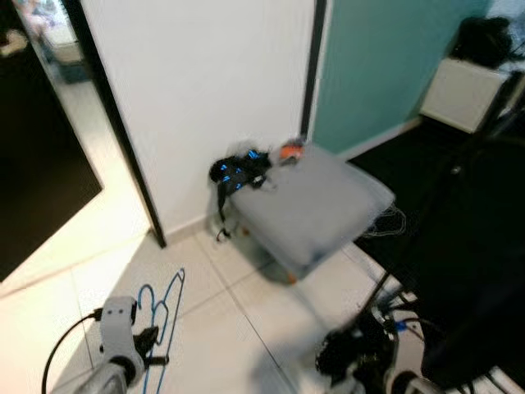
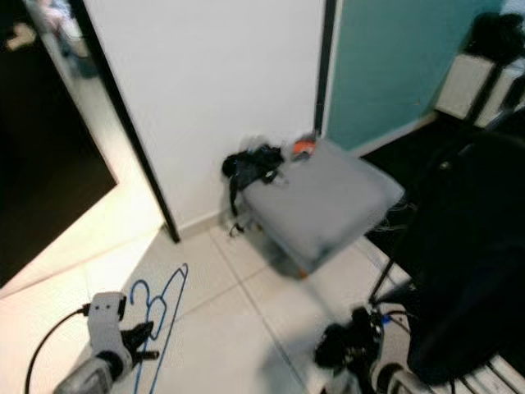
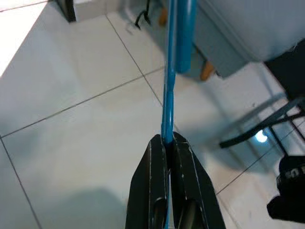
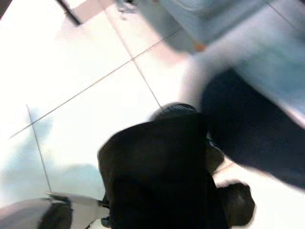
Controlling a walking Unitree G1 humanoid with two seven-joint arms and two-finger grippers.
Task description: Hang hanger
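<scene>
A thin blue hanger (image 1: 168,302) hangs low over the tiled floor at my front left, its hook end upward. My left gripper (image 1: 152,343) is shut on its wire. In the left wrist view the two black fingers (image 3: 153,167) pinch the blue hanger (image 3: 170,81), which runs straight away from them toward the stool. My right arm is low at the front right, where a blurred black mass (image 1: 351,355) covers the right gripper; in the right wrist view the same black mass (image 4: 159,167) hides it.
A grey cushioned stool (image 1: 316,205) stands against the white wall (image 1: 205,74), with black gear (image 1: 238,172) and an orange item (image 1: 289,150) on its far corner. A dark doorway (image 1: 33,164) opens at left. A black stand with dark cloth (image 1: 467,271) is at right.
</scene>
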